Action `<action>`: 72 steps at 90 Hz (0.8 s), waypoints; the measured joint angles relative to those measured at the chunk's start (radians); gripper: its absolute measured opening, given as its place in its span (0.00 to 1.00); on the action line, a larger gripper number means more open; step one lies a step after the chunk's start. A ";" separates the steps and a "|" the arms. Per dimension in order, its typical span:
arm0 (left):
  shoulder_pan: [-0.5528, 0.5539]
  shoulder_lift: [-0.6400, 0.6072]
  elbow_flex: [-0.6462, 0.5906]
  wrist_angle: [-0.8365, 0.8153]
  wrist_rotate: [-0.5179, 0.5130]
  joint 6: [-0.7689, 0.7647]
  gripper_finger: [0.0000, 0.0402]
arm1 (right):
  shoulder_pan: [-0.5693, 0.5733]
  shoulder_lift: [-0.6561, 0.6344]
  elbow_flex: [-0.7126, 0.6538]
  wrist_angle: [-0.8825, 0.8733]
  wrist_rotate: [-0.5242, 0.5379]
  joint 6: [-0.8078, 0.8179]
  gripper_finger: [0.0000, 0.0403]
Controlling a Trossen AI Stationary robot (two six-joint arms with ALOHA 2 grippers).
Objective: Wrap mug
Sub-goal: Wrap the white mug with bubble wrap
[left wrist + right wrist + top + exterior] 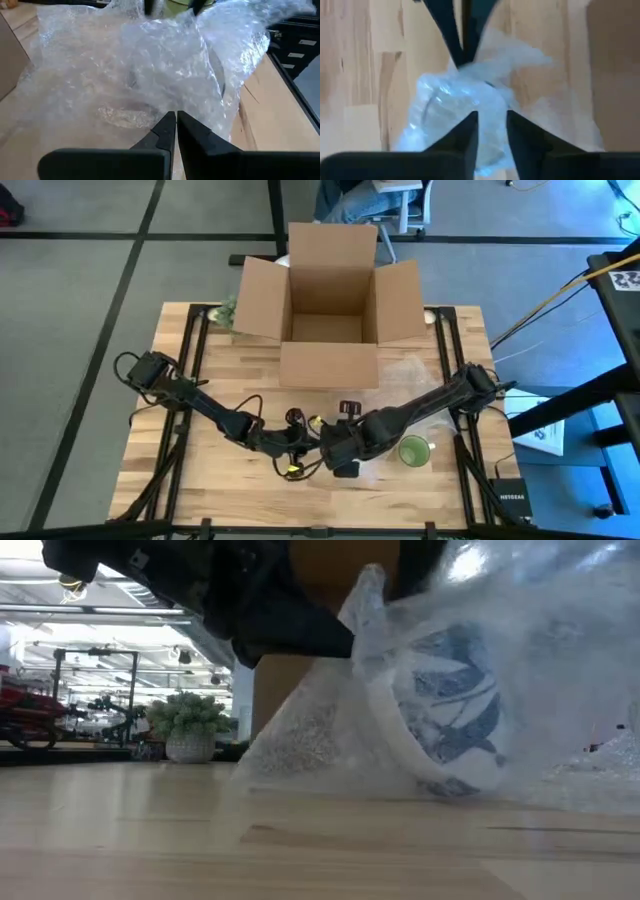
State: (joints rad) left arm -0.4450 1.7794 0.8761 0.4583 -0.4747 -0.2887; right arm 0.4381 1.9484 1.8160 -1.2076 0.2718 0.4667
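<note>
Bubble wrap (150, 65) drapes loosely over the mug (450, 710), which lies on its side on the desk (220, 470) near the front edge, in front of the open cardboard box (330, 295); the low view shows its blue pattern and white rim through the film. Both arms meet over the bundle at the middle of the desk. The left gripper (176, 131) sits low at the near edge of the wrap with its fingers pressed together, and whether any film is caught between them cannot be told from here. The right gripper (490, 131) hovers above the bundle with its fingers apart, holding nothing, while the other arm's closed tips show beyond it where the film gathers to a peak. A green cup (414, 450) stands just beside the right arm, and a small potted plant (188, 725) sits at the far side. The step in hand looks like folding the film around the mug. To do it well, one gripper should pin a gathered edge while the other pulls the loose flap across the open rim, keeping the sheet taut so the mug does not roll, and steering clear of the green cup.
</note>
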 joint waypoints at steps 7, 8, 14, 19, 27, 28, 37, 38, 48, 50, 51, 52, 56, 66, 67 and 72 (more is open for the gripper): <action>0.000 -0.001 0.000 0.000 0.000 -0.003 0.00 | 0.001 -0.028 0.000 -0.052 -0.002 0.005 0.34; 0.000 -0.001 0.000 0.000 0.000 -0.003 0.00 | 0.001 -0.032 0.000 -0.060 -0.002 0.006 0.35; 0.000 -0.001 0.000 0.000 0.000 -0.004 0.00 | 0.008 -0.061 0.000 -0.108 -0.002 0.028 0.39; 0.000 -0.001 0.000 0.001 0.000 -0.004 0.00 | 0.009 -0.078 0.000 -0.155 -0.002 0.042 0.41; 0.000 -0.001 0.000 0.002 0.000 -0.004 0.00 | 0.016 -0.089 0.000 -0.210 -0.001 0.072 0.43; 0.000 -0.001 0.000 0.002 0.000 -0.004 0.00 | 0.016 -0.090 0.000 -0.215 0.000 0.075 0.43; 0.000 -0.001 0.000 0.002 0.000 -0.004 0.00 | 0.031 -0.092 -0.005 -0.239 0.006 0.088 0.43; 0.000 -0.001 0.000 0.002 0.000 -0.004 0.00 | 0.033 -0.093 -0.010 -0.239 0.006 0.089 0.43; 0.000 -0.001 0.001 0.002 0.000 -0.004 0.00 | 0.055 -0.093 -0.085 -0.241 -0.003 0.100 0.42; 0.000 -0.001 0.001 0.002 0.000 -0.004 0.00 | 0.057 -0.093 -0.106 -0.241 -0.003 0.105 0.42; 0.000 -0.001 0.001 0.002 0.000 -0.004 0.00 | 0.058 -0.093 -0.116 -0.241 -0.003 0.108 0.42; 0.000 -0.001 0.001 0.002 0.000 -0.004 0.00 | 0.061 -0.094 -0.129 -0.240 -0.003 0.111 0.42; -0.001 -0.001 0.001 0.002 0.000 -0.004 0.00 | 0.068 -0.101 -0.180 -0.238 -0.004 0.128 0.42; -0.001 -0.001 0.001 0.002 0.000 -0.004 0.00 | 0.075 -0.135 -0.310 -0.198 -0.003 0.162 0.42; -0.001 -0.001 0.001 0.002 0.000 -0.004 0.00 | 0.075 -0.140 -0.322 -0.190 -0.003 0.163 0.42; -0.001 -0.002 0.001 0.002 0.000 -0.007 0.00 | 0.075 -0.160 -0.387 -0.117 0.001 0.162 0.42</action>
State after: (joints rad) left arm -0.4461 1.7779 0.8768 0.4606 -0.4747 -0.2953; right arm 0.5127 1.7887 1.4294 -1.3246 0.2729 0.6284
